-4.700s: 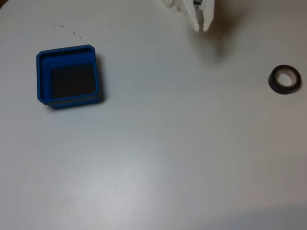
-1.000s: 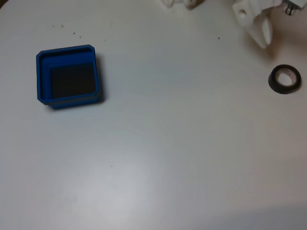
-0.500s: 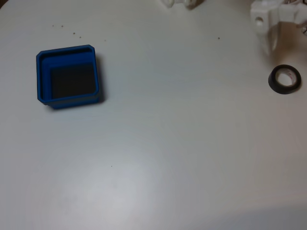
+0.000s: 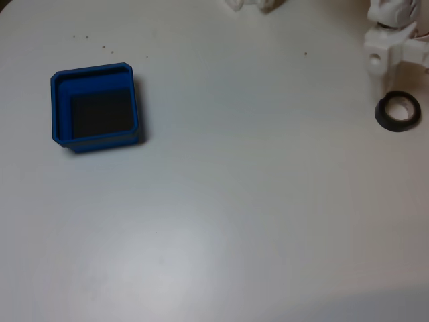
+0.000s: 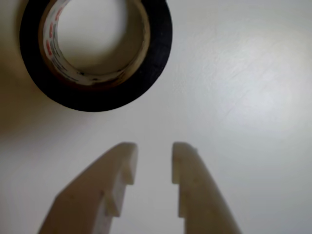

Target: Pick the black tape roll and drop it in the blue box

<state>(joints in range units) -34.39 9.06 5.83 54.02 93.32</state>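
One black tape roll (image 5: 97, 53), pale printed core, flat beyond slightly parted empty fingers (image 5: 152, 156).

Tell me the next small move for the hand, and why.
Probably open the hand wider and ease it forward and toward the wrist view's left. There the black tape roll lies flat on the table, untouched, ahead and left of the fingertips, and the gap between the fingers looks too narrow for the roll. The blue box sits far across the table, so the grasp comes first.
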